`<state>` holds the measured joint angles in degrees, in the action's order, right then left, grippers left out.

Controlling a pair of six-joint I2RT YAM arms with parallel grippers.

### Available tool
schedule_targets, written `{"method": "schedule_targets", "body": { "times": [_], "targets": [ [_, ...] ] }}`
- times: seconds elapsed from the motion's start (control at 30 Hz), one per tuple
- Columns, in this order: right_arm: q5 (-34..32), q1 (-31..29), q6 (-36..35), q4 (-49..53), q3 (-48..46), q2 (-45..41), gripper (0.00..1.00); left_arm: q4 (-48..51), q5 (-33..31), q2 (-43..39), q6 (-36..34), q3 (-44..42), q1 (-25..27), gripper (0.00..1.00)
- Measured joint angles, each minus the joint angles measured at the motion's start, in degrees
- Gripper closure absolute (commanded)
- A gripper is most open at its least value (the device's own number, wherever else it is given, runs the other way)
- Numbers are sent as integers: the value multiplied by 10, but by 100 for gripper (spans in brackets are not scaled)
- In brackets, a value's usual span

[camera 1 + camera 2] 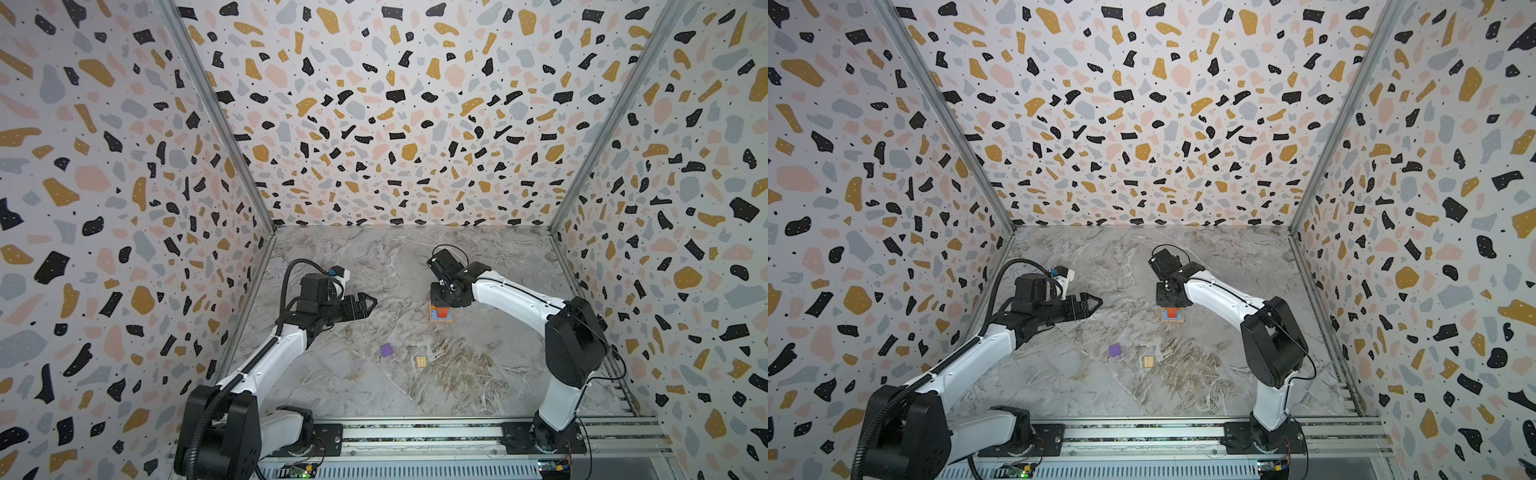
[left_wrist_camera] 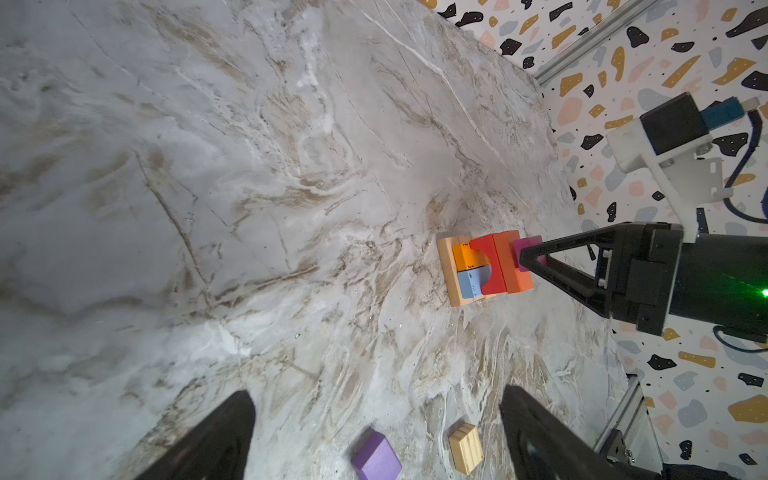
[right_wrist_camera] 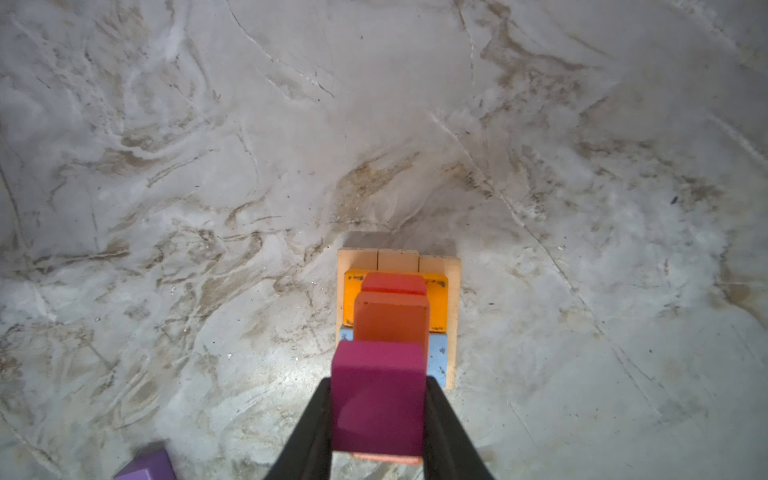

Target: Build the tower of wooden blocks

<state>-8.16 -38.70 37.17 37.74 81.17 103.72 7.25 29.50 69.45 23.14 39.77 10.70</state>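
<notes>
The tower [image 1: 441, 313] [image 1: 1172, 314] stands mid-table: a tan plank base [image 3: 453, 291], an orange block [image 2: 465, 255] and a blue block [image 2: 467, 284] on it, then red blocks [image 3: 392, 316]. My right gripper [image 3: 378, 386] [image 2: 521, 257] points straight down over it, shut on a magenta-purple cube [image 3: 378, 399] [image 2: 525, 245] at the top of the red blocks. Whether the cube touches them I cannot tell. In both top views the arm hides the cube. My left gripper [image 1: 370, 305] [image 2: 376, 399] hovers open and empty to the left of the tower.
A loose violet cube [image 1: 386, 350] [image 2: 377, 457] and a small tan ridged block [image 1: 421, 361] [image 2: 466, 448] lie on the marble table, nearer the front than the tower. Patterned walls close in the left, right and back. A metal rail [image 1: 415, 436] runs along the front edge.
</notes>
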Motion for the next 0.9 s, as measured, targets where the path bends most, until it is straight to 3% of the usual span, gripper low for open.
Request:
{"method": "schedule_targets", "body": {
  "times": [0.9],
  "targets": [
    [0,2,0,-3,0,2,74,0,0,0,0,0,0,6]
  ]
}}
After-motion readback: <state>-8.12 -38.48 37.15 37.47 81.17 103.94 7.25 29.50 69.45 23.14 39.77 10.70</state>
